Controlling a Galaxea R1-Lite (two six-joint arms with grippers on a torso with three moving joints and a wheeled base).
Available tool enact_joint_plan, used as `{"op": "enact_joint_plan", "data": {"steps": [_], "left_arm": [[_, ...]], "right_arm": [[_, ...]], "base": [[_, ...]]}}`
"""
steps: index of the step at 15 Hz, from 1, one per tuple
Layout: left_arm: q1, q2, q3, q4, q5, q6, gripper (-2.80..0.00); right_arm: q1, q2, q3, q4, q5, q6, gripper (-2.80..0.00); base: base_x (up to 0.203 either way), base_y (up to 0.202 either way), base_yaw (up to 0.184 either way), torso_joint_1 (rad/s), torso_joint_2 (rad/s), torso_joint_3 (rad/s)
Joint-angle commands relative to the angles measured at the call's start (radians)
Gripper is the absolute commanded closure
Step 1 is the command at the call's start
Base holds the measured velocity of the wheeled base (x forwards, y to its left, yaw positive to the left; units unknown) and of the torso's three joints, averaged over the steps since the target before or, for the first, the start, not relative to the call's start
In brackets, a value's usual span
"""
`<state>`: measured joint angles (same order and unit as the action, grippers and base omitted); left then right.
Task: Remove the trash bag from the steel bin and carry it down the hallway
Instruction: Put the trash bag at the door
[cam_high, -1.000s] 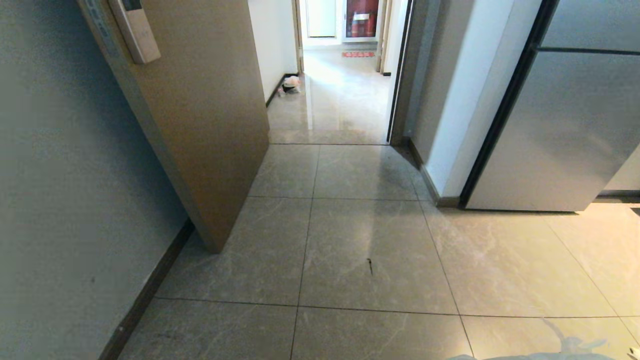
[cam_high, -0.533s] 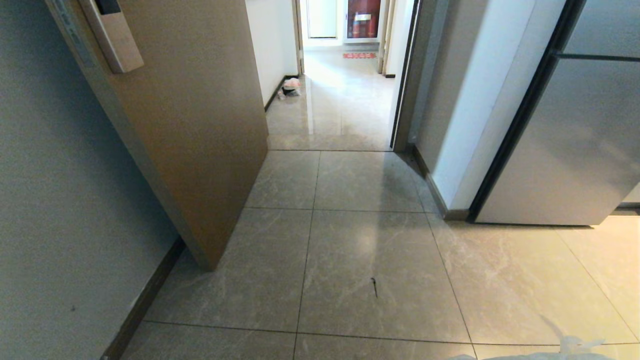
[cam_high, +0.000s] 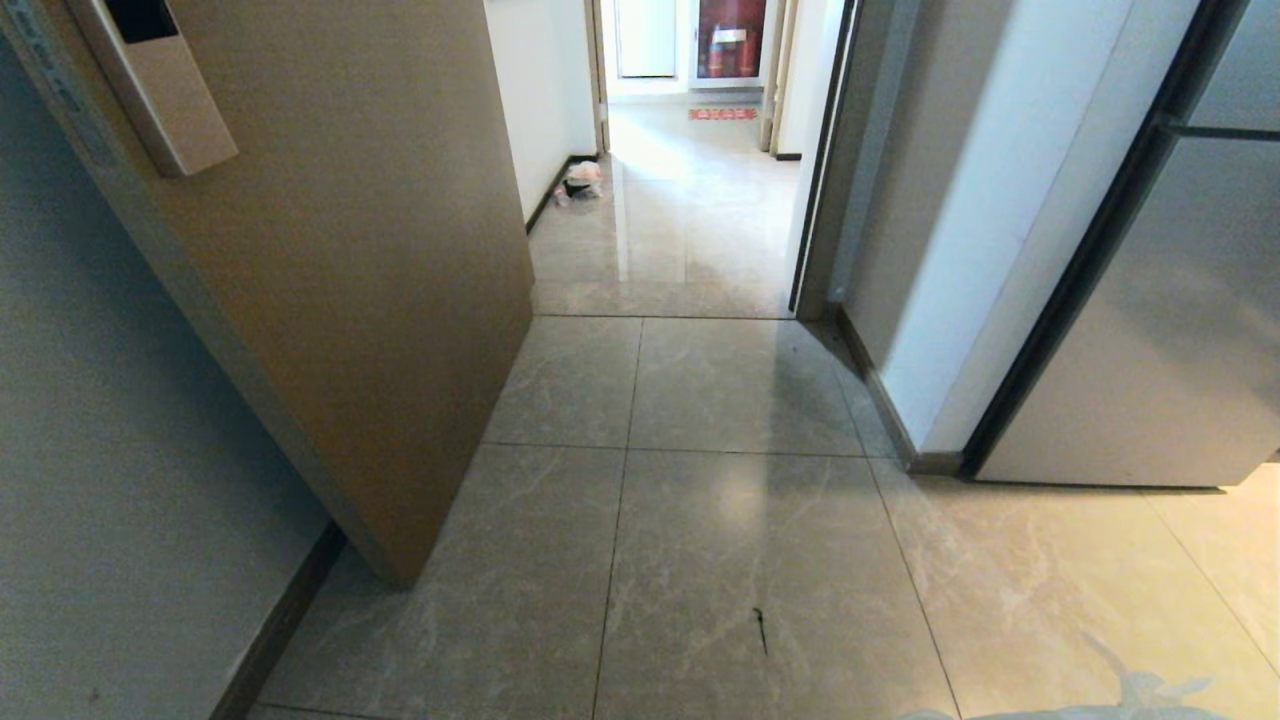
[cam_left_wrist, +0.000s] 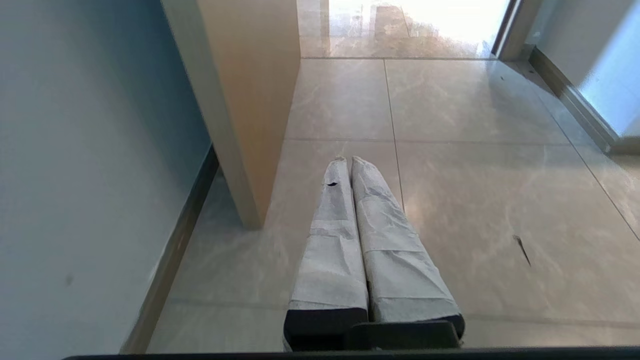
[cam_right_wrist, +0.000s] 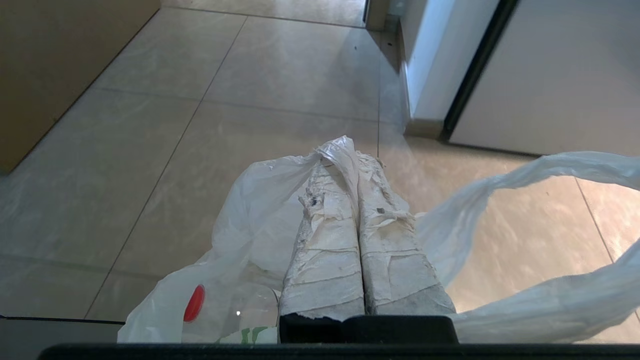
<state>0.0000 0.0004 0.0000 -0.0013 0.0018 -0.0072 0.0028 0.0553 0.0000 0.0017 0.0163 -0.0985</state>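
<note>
The right gripper pinches the trash bag above the floor before the hallway (left gripper closed, empty); its loose loop might snag the door.

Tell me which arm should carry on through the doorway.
Right. Its gripper already has jaws shut on the trash bag; the left gripper is shut on nothing, and the hallway lies straight ahead.

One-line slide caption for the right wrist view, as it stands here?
Right gripper shut on the white trash bag, its loop handle trailing, carried over beige tiles toward the doorway.
</note>
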Motion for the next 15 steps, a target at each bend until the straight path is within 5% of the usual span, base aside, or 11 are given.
{"op": "enact_joint_plan", "data": {"steps": [1,15], "left_arm": [[0.0,-0.002,0.002,0.0,0.001,0.0,0.0],[0.0,-0.002,0.0,0.0,0.0,0.0,0.0]], "right_arm": [[0.0,0.001,0.0,0.0,0.001,-0.001,0.0],[0.0,0.001,0.0,0.0,0.001,-0.001,0.0]], "base": [[0.192,0.0,0.002,0.001,0.0,0.002],[0.192,0.0,0.002,0.002,0.0,0.002]]}}
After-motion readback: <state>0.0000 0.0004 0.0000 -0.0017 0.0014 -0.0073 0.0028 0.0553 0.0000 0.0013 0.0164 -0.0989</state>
